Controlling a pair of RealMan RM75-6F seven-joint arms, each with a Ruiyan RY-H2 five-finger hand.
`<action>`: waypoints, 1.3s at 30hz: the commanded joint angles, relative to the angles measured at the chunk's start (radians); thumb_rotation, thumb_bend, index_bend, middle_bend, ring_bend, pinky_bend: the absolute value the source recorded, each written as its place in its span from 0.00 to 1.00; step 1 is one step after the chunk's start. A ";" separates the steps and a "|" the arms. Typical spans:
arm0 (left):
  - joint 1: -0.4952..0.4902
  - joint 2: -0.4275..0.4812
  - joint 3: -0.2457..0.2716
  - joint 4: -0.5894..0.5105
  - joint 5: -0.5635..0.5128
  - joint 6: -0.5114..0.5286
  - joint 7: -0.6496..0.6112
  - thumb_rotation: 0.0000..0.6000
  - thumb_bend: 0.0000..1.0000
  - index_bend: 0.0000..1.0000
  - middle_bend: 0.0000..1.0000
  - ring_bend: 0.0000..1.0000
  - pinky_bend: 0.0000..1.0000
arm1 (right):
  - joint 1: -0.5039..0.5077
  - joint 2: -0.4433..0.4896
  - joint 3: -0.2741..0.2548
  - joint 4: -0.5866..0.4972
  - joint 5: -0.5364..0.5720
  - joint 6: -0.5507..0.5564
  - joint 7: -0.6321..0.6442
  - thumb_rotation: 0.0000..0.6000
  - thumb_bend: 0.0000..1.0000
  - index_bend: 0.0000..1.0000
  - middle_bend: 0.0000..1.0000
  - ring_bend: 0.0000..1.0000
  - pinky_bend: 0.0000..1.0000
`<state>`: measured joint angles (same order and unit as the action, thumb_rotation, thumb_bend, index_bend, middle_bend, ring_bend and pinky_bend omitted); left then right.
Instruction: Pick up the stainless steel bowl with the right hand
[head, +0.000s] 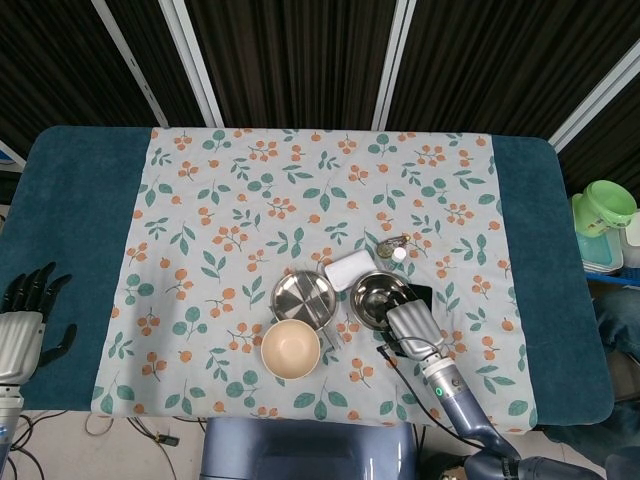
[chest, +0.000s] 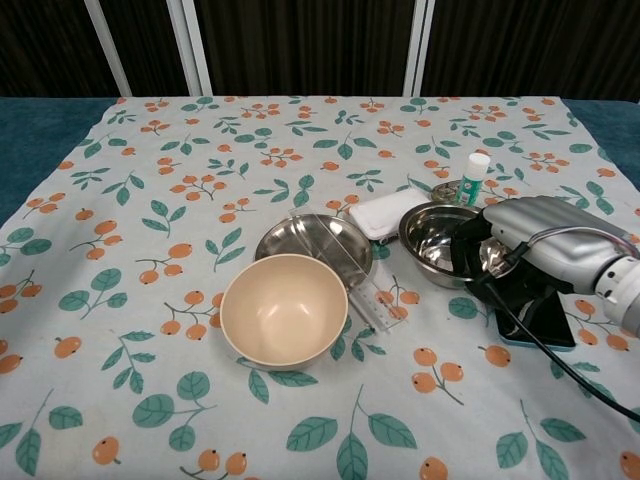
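The stainless steel bowl (head: 372, 298) (chest: 436, 243) stands on the floral cloth, right of the middle. My right hand (head: 408, 328) (chest: 520, 245) lies over its near right side. Its dark fingers (chest: 472, 252) curl over the rim into the bowl. The thumb is hidden, so whether the rim is gripped does not show. The bowl still rests on the cloth. My left hand (head: 25, 318) hangs at the table's left edge with fingers spread, holding nothing.
A beige bowl (chest: 284, 310) and a steel plate (chest: 315, 240) sit just left of the steel bowl. A white case (chest: 385, 212), a small bottle (chest: 475, 177) and a clear ruler (chest: 372, 305) crowd around it. A black phone (chest: 535, 315) lies under my right wrist.
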<state>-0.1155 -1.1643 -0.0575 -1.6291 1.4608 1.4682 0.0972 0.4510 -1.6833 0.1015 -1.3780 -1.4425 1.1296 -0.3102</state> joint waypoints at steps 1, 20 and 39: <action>0.000 0.000 0.000 -0.002 -0.001 -0.001 0.001 1.00 0.37 0.12 0.00 0.00 0.00 | -0.002 0.010 -0.007 -0.004 -0.007 0.007 0.011 1.00 0.52 0.53 0.60 0.31 0.20; 0.002 0.002 0.001 -0.010 -0.007 -0.003 0.011 1.00 0.37 0.12 0.00 0.00 0.00 | -0.068 0.195 -0.046 -0.164 -0.151 0.212 0.069 1.00 0.52 0.57 0.65 0.36 0.20; 0.006 -0.002 0.004 -0.009 -0.001 0.003 0.019 1.00 0.37 0.12 0.00 0.00 0.00 | -0.100 0.421 0.125 -0.346 -0.124 0.391 0.264 1.00 0.52 0.57 0.65 0.36 0.20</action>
<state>-0.1099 -1.1666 -0.0534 -1.6376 1.4595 1.4711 0.1166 0.3551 -1.2713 0.2154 -1.7176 -1.5716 1.5058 -0.0621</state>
